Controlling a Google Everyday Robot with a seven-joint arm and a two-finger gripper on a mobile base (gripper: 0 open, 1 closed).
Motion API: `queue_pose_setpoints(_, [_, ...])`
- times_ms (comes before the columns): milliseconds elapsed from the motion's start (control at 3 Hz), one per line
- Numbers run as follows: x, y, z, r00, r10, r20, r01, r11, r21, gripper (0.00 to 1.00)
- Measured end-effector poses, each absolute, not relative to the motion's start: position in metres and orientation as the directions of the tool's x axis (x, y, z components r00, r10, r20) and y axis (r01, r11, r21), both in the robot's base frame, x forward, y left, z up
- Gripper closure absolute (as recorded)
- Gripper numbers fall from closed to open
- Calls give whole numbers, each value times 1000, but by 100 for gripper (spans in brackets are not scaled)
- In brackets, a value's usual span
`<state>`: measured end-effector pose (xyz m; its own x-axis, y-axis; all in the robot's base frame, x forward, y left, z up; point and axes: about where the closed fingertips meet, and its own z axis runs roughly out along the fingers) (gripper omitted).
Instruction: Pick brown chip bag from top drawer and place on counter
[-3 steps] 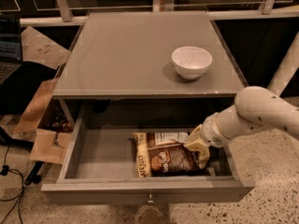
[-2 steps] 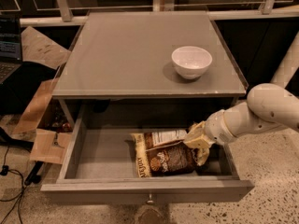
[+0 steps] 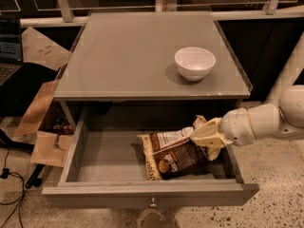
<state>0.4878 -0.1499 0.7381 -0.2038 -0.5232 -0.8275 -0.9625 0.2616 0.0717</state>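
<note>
The brown chip bag point(image 3: 173, 156) lies in the right half of the open top drawer point(image 3: 109, 156), its right end tilted up off the drawer floor. My gripper point(image 3: 203, 137) reaches in from the right over the drawer's side wall and is shut on the bag's upper right edge. The white arm point(image 3: 259, 122) extends to the right behind it. The counter point(image 3: 128, 56) is the grey top above the drawer. The drawer's small metal knob point(image 3: 152, 204) shows at the front panel.
A white bowl point(image 3: 194, 63) stands on the right part of the counter. Cardboard boxes point(image 3: 42, 122) and a laptop point(image 3: 8, 51) are at the left, with cables on the speckled floor point(image 3: 285, 198). A rail point(image 3: 142, 18) runs behind the cabinet.
The gripper has moved up and a little right with the bag's right end in it. The bag has tilted up from lying flat.
</note>
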Motion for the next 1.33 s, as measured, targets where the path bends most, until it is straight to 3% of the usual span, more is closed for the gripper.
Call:
queue_pose_setpoints(667, [470,-156,785,-146,-447,-882,-971,234,43,100])
queue_pose_setpoints(1333, [471,-146,838,-56,-453,-890,-987,161,-20,100])
